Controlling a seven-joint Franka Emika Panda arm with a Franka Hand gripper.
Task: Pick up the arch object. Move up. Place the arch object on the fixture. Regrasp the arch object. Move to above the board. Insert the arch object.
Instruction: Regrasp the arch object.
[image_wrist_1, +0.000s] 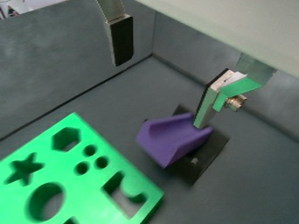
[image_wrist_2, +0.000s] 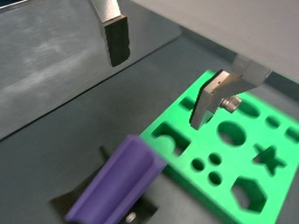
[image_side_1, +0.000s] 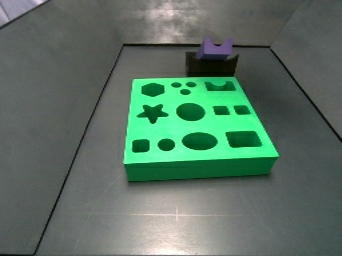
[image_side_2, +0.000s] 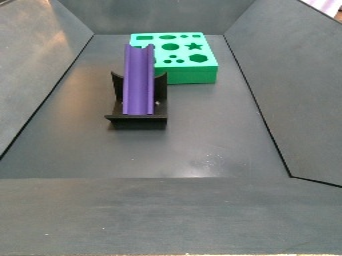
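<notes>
The gripper (image_wrist_1: 176, 61) is hovering with its jaws apart and empty; below it the arch object (image_wrist_1: 170, 140) is lying on the fixture (image_wrist_1: 201, 159) beside the board (image_wrist_1: 73, 176). Regrasping well probably means descending centred, jaws straddling its sides.

Matt purple plastic arch object (image_side_2: 136, 78), matt green board (image_side_1: 197, 128), gripper (image_wrist_1: 176, 66) fingers (image_wrist_1: 121, 42) of brushed silver metal.

A purple arch block (image_side_2: 136, 78) sits on a black fixture (image_side_2: 138, 116). The board (image_side_1: 195, 128) is bright green. The gripper (image_wrist_1: 176, 61) has silver fingers (image_wrist_1: 121, 17) with dark pads, over a dark grey floor (image_side_2: 160, 150).
</notes>
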